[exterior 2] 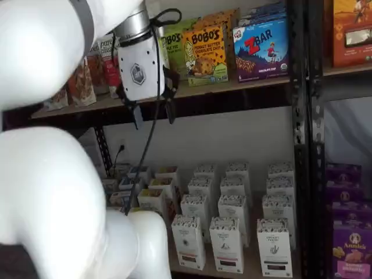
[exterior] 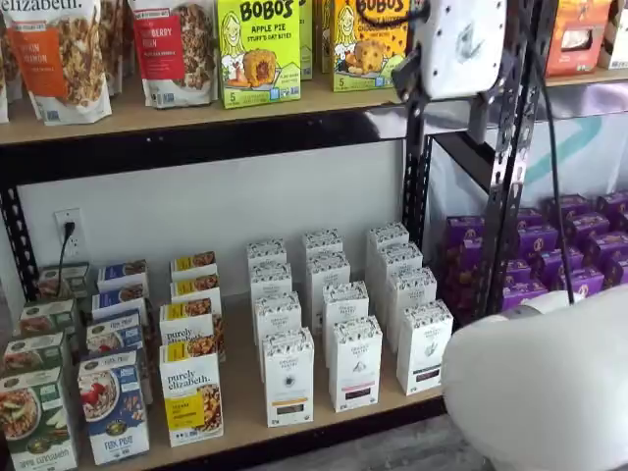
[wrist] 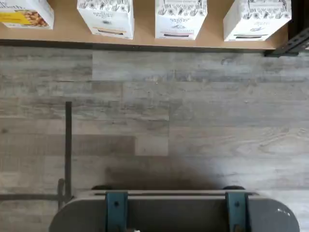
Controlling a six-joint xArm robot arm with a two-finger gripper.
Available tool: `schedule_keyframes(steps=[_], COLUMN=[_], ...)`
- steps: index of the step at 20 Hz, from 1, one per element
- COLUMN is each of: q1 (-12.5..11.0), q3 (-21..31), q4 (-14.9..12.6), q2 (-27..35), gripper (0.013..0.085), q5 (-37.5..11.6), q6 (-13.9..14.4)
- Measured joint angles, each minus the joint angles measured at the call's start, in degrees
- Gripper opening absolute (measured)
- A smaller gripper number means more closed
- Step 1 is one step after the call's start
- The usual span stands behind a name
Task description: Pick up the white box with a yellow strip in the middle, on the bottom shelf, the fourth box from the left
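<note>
The white box [exterior: 287, 378] is a tall narrow white carton with a speckled top and a dark strip near its base. It stands at the front of the bottom shelf [exterior: 240, 417], right of the purely elizabeth box [exterior: 191, 397]. It shows in both shelf views [exterior 2: 188, 241] and in the wrist view [wrist: 106, 17], on the shelf board [wrist: 145, 37]. My gripper [exterior 2: 153, 113] hangs high up at the level of the upper shelf, far above the box. Its two black fingers point down with a gap between them and hold nothing. It also shows in a shelf view [exterior: 446, 110].
A like carton with a pinkish strip [exterior: 355, 363] stands right of the white box, then another carton [exterior: 424, 345]. More cartons line up behind. A black upright [exterior: 417, 186] and purple boxes [exterior: 579, 245] are to the right. My white arm [exterior 2: 52, 192] fills the foreground. Grey plank floor [wrist: 154, 106] lies below.
</note>
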Motion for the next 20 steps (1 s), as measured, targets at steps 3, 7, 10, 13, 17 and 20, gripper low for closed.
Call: schedule_keyframes(steps=[3,7,10,13,17,20], q1=[1.8,3.2,4.3,5.7,7.4,8.5], q3=[5.1,10.2,13.7,15.4,16.8,17.0], q4=[-0.1,-0.1,-0.3,-0.4,-0.2,-0.1], q2=[-0.3,0.5,1.5,4.6,9.5,13.9], gripper=[0.0850,0.0850,0.0850,0.0850,0.0850,0.0850], q5=[-6.8,-14.4,-20.4,-24.2,-29.6,-33.1], q6=[2.1,3.7,5.0,6.5,8.3,9.5])
